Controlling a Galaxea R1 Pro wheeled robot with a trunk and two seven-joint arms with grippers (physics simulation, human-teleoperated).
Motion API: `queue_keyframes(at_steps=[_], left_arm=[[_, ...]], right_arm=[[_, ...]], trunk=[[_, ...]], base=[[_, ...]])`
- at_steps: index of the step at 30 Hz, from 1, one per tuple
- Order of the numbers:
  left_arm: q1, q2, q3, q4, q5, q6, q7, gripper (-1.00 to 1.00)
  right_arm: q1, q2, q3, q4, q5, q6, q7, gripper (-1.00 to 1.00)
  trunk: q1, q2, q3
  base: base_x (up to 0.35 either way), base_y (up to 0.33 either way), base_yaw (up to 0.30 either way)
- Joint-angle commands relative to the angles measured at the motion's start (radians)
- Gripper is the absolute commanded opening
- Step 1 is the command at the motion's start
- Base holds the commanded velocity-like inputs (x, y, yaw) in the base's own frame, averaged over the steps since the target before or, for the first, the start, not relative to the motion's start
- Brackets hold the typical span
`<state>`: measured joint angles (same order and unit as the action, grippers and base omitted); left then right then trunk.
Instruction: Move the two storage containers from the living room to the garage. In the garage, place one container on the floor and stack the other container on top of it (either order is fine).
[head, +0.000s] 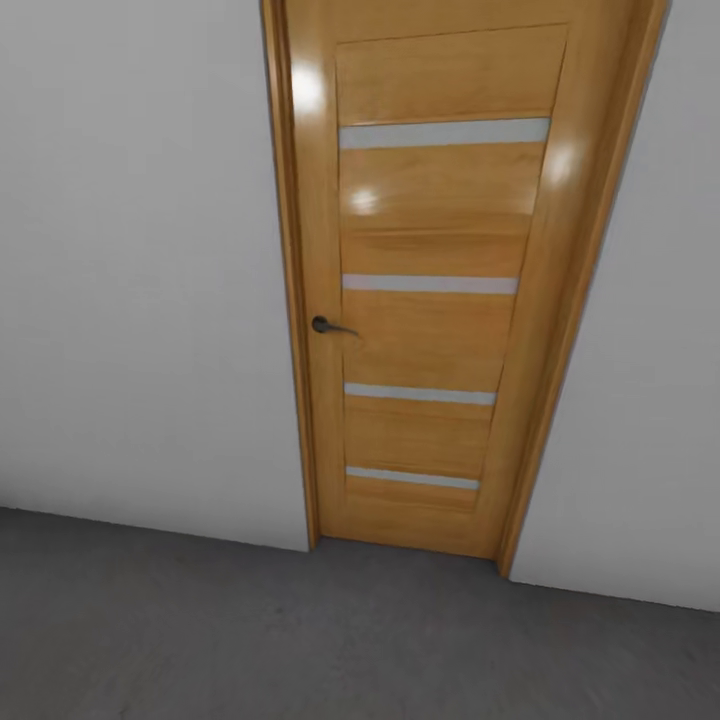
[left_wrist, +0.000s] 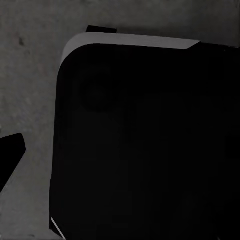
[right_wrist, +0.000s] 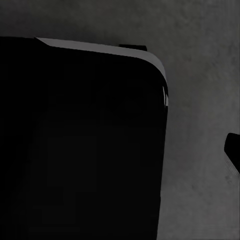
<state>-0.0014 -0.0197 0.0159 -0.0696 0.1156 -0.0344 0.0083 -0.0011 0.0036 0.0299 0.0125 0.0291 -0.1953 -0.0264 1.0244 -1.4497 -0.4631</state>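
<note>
Rough grey concrete floor (head: 300, 640); glossy wooden door (head: 430, 300), frosted strips.

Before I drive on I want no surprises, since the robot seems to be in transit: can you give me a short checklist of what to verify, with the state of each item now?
1. Door ahead shut: ok, it sits closed in its frame.
2. Door handle in sight: ok, a dark lever at the door's left edge.
3. Floor type: ok, grey concrete floor under the robot, seen in the head view and both wrist views.
4. Storage container carried: cannot tell, no orange-red box shows.
5. Hands open or shut: cannot tell; the wrist views show a dark rounded body over the floor.
6. Path to the door: ok, nothing lies on the visible floor.
</note>
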Motion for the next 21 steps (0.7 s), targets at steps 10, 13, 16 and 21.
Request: queue_keyframes(at_steps=[10,13,16,21], left_arm=[[0.000,0.000,0.001,0.000,0.009,-0.003,0.001,1.00],[0.000,0.000,0.001,0.000,0.009,-0.003,0.001,1.00],[0.000,0.000,0.001,-0.001,0.008,-0.004,0.001,1.00],[0.000,0.000,0.002,-0.001,0.007,-0.007,0.001,1.00]], right_arm=[[0.000,0.001,0.003,0.001,0.007,-0.005,-0.003,1.00],[0.000,0.002,0.003,0.001,0.006,-0.006,-0.003,1.00],[0.000,0.002,0.005,0.001,0.010,-0.006,-0.002,1.00],[0.000,0.003,-0.003,0.001,0.003,-0.006,-0.004,1.00]], trunk=[[0.001,0.000,-0.001],[0.001,0.000,-0.001],[0.001,0.000,-0.001],[0.001,0.000,-0.001]], base=[[0.325,0.071,-0.001],[0.325,0.071,0.000],[0.325,0.049,0.000],[0.193,0.005,-0.150]])
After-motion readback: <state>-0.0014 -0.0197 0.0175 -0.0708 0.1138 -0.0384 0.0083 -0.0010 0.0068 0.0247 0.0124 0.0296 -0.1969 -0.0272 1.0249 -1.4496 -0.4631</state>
